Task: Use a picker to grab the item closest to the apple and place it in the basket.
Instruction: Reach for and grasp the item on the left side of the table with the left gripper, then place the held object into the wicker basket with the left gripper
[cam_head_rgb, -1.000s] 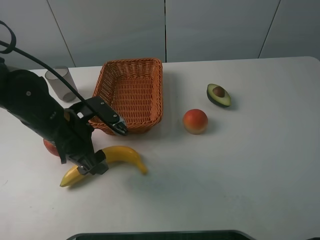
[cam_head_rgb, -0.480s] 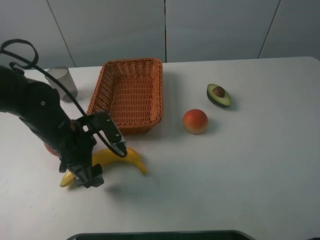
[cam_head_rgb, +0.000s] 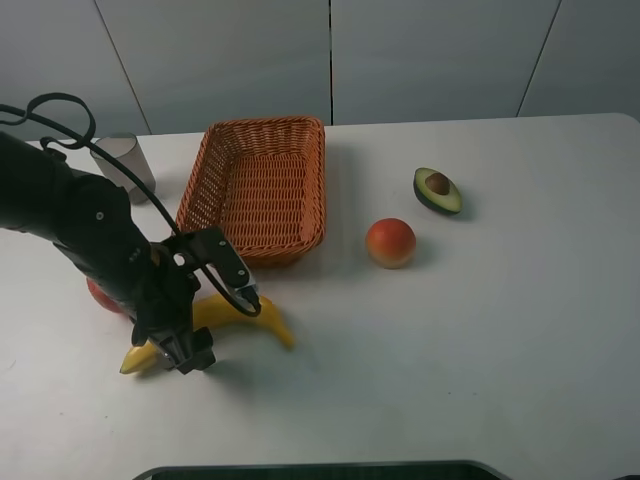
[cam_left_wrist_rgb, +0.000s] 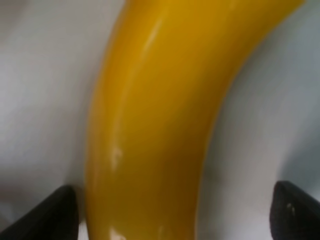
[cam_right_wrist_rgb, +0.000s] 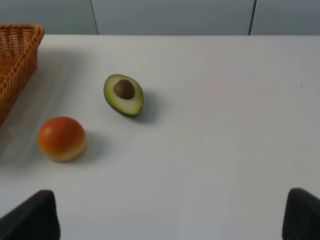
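Jaws spread wide, your left gripper straddles the banana on the white table, one finger on each side of the fruit's middle. The left wrist view shows yellow peel filling the gap; whether the fingertips touch it cannot be told. The banana lies just in front of the wicker basket, beside a red fruit mostly hidden behind the arm, likely the apple. An orange-red fruit and a halved avocado sit well apart to the right. Your right gripper hangs idle, its jaws also parted, gripping nothing. By this reading you are at the grasp step, with the pick not yet made. Next, close squarely on the banana's thick middle, lift it clear, and carry it over the basket rim before releasing.
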